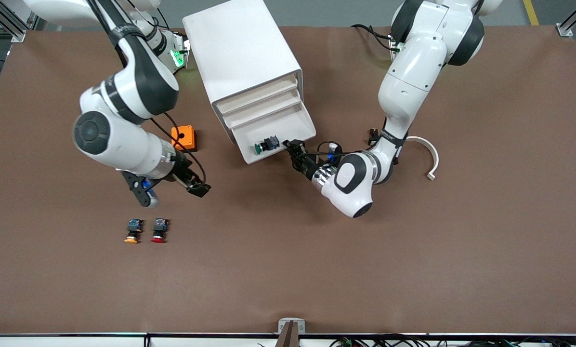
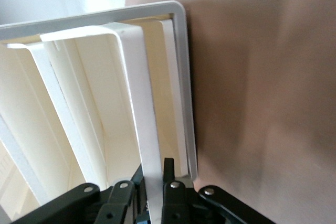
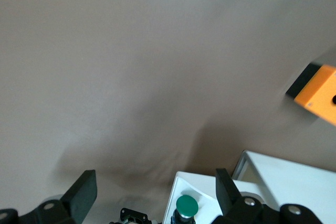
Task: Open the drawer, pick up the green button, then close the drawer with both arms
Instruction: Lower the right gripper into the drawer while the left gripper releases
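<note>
Drawer (image 1: 276,137) is pulled out, its front rim clamped by left gripper (image 1: 292,148). Button (image 1: 267,144) is seen inside, at the front edge. Right gripper (image 1: 197,187) is spread, empty, above table (image 1: 413,250).

Your left arm reaches low from its base, elbow bent, left hand (image 1: 293,146) clamped tight on the drawer (image 1: 279,136) front's edge. Your right arm is bent, its right hand (image 1: 197,185) spread wide, hovering above the surface (image 1: 413,250).
</note>
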Motion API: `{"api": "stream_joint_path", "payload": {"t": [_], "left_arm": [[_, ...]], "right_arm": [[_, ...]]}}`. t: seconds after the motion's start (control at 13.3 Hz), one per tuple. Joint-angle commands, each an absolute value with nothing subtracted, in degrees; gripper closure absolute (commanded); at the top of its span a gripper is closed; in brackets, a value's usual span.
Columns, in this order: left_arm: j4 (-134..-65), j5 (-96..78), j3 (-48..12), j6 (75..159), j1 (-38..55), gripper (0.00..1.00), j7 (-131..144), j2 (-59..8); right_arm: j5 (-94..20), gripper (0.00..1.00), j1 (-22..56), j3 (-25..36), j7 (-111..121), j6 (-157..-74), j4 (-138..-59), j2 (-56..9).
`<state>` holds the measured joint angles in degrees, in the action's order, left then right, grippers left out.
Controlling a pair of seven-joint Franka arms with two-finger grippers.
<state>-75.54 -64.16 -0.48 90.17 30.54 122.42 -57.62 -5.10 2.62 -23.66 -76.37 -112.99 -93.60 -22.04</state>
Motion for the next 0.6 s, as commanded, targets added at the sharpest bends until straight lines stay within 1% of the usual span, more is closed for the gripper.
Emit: {"api": "stream_joint_path", "payload": {"t": [0.0, 0.08, 0.15, 0.23, 0.38, 0.53], "left_arm": [[-74.53, -64.95, 1.31, 91.85, 30.85, 0.80, 117.33, -58.71], [-74.53, -64.86, 1.49, 91.85, 30.50, 0.54, 117.33, -58.54], [-74.62, -64.78, 1.58, 91.85, 30.50, 0.05, 117.42, -58.36], [-74.71, -64.69, 1.67, 91.85, 30.50, 0.01, 117.33, -58.10], [-74.62, -64.60, 1.76, 91.23, 30.24, 0.01, 117.51, -57.14], [-74.62, -63.38, 1.76, 91.14, 28.66, 0.01, 118.38, -54.86]], "right_arm": [[0.41, 0.00, 5.88, -26.00, -86.70, -115.39, -93.69, -24.51], [4.96, 0.00, 5.80, -29.23, -92.06, -115.49, -93.78, -25.83], [8.58, 0.00, 5.63, -32.14, -96.81, -115.49, -93.87, -26.80], [10.27, 0.00, 5.63, -33.65, -99.90, -115.58, -94.30, -27.50], [10.81, 0.00, 5.54, -35.85, -104.83, -121.26, -98.77, -27.33], [13.34, 0.00, 5.54, -37.44, -108.44, -124.27, -101.68, -27.42]]}}
